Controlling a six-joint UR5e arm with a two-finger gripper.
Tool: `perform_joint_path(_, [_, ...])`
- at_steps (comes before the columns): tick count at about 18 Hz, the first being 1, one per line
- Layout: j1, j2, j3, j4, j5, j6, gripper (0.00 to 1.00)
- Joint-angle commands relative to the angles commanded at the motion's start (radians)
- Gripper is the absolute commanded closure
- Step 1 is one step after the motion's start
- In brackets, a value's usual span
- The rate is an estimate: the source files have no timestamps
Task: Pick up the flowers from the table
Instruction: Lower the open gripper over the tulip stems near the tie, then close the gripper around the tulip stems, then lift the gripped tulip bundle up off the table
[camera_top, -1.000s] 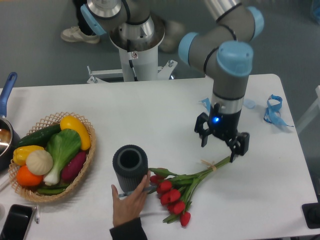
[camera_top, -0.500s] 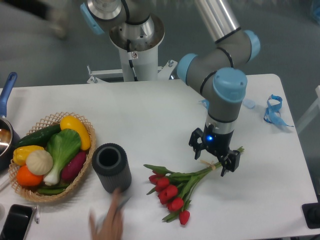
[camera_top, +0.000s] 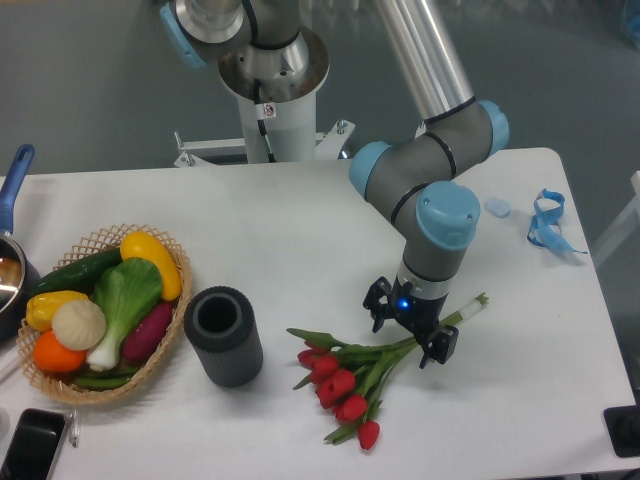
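The flowers (camera_top: 345, 385), red tulips with green leaves and long green stems, lie on the white table (camera_top: 300, 240) near its front edge, heads toward the front and stem ends pointing right. My gripper (camera_top: 410, 332) hangs low over the stems, its two dark fingers open and straddling them just left of the pale tie. The stem ends (camera_top: 468, 305) stick out to the right of the gripper.
A dark grey cylinder vase (camera_top: 222, 336) stands upright left of the flowers. A wicker basket (camera_top: 105, 312) of toy vegetables sits at the left, with a pot (camera_top: 12, 262) and a phone (camera_top: 30, 444) near the left edge. Blue ribbon (camera_top: 546, 222) lies at the back right.
My gripper has moved left and down onto the stems. A hand that held the vase has withdrawn, and the vase has shifted left. The flowers lie slightly turned.
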Motion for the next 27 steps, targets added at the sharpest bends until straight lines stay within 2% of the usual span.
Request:
perform_joint_path(7, [-0.028, -0.014, 0.0, 0.008, 0.06, -0.005, 0.0])
perform_joint_path(8, [-0.031, -0.014, 0.0, 0.011, 0.061, -0.005, 0.08])
perform_joint_path(12, [-0.031, -0.015, 0.0, 0.018, 0.06, -0.005, 0.23])
perform_joint_path(14, [-0.031, -0.012, 0.0, 0.018, 0.06, -0.005, 0.35])
perform_joint_path(17, [-0.031, -0.012, 0.003, 0.02, 0.058, -0.005, 0.42])
perform_joint_path(23, [-0.029, -0.014, 0.037, 0.02, 0.057, -0.012, 0.65])
perform_joint_path(27, [-0.029, -0.014, 0.041, 0.02, 0.057, -0.014, 0.66])
